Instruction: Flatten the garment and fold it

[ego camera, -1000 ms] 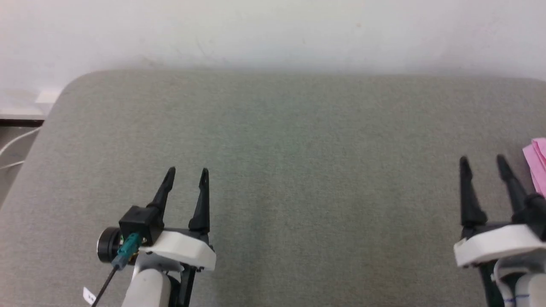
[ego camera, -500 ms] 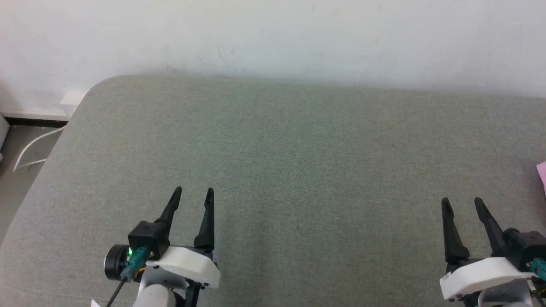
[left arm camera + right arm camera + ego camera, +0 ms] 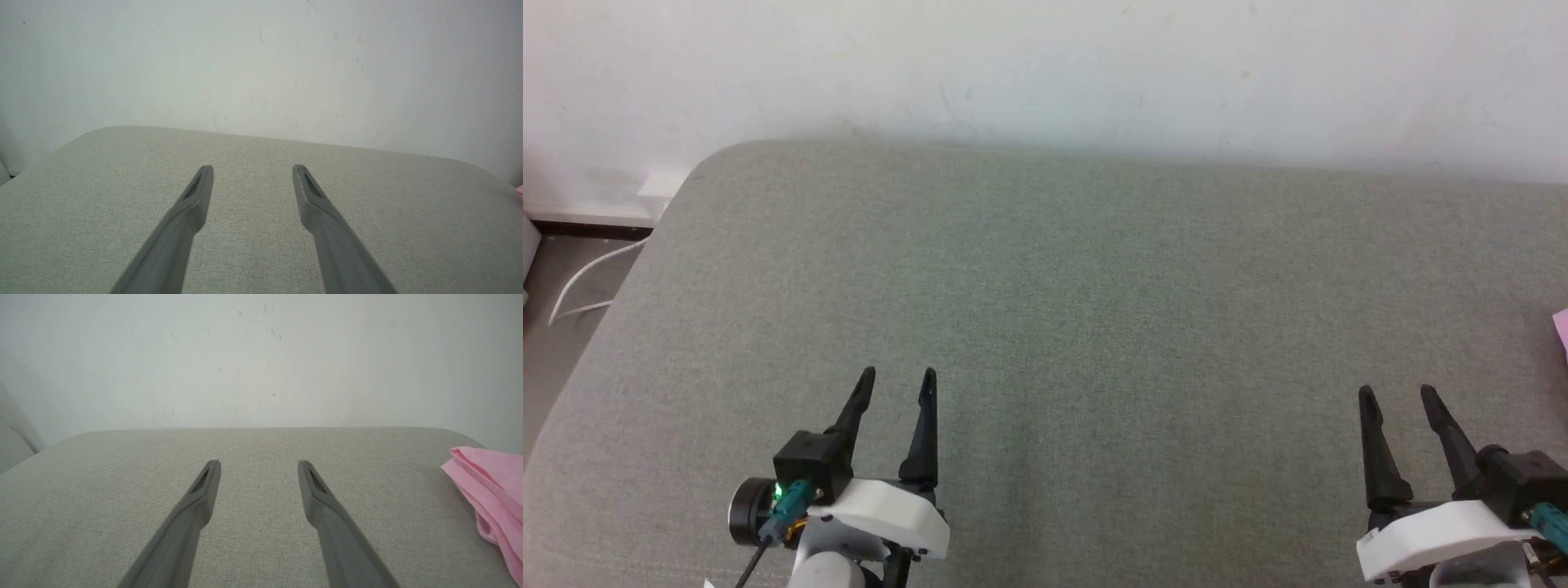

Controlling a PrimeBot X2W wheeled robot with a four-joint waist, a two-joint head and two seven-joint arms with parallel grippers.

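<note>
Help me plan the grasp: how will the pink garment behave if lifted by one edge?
Probably floppy: the garment lies in soft, loose folds, so it should drape and sag. Likely light, since the cloth looks thin. Pushed, it would probably bunch rather than slide, given the textured grey surface.

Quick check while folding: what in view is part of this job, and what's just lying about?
Part of the job:
- garment, pink, bunched at the right edge of the grey padded surface
- left gripper and right gripper, both open and empty

Just lying about:
- white cable on the floor, left of the surface
</note>
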